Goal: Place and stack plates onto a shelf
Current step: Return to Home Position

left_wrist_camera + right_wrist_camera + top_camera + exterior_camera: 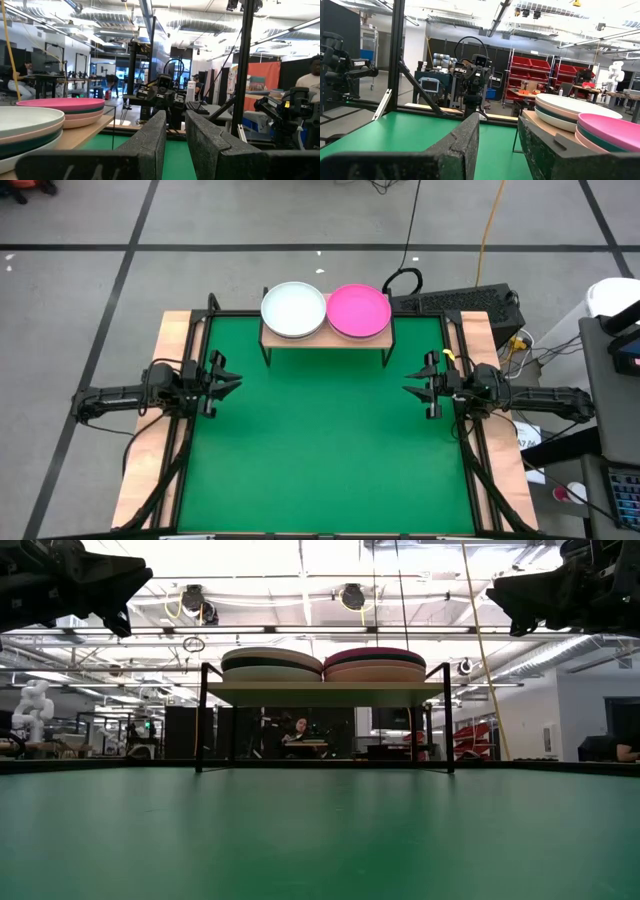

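Large green mat [320, 450], left gripper [230, 383] and right gripper [411, 389] at its sides, fingers apart, holding nothing, round plastic plates [272, 665] in white-topped stack [293, 310] and magenta-topped stack [359, 311] on small light-wood shelf [325, 341].

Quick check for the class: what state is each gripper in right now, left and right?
Left gripper: open, holding nothing, over the green mat's left edge.
Right gripper: open, holding nothing, over the mat's right edge.
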